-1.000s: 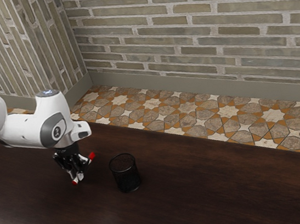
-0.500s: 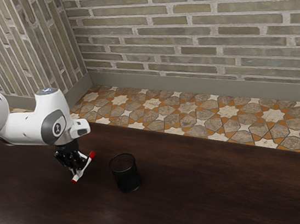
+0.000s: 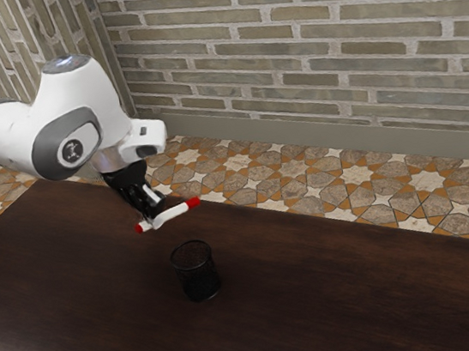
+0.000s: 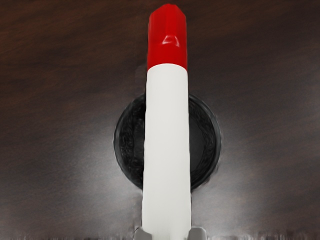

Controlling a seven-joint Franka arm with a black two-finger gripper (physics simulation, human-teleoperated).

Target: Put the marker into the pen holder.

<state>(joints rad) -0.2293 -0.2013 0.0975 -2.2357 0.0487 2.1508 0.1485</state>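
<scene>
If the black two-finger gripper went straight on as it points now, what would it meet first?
Probably the black cylindrical pen holder, touched first by the white, red-ended marker in the gripper; depth is unclear, so it might pass beside, onto the dark wooden table.

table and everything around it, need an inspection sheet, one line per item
surface: dark wood table, pale sheen in places
marker: white with red ends, held above the table, not in the pen holder; in the wrist view it crosses in front of the pen holder's opening
pen holder: black, upright on the table
clutter: nothing seen
end effector: black, closed on the marker, tilted
cables: nothing seen
surroundings: brick wall, grey baseboard, patterned tile floor
</scene>
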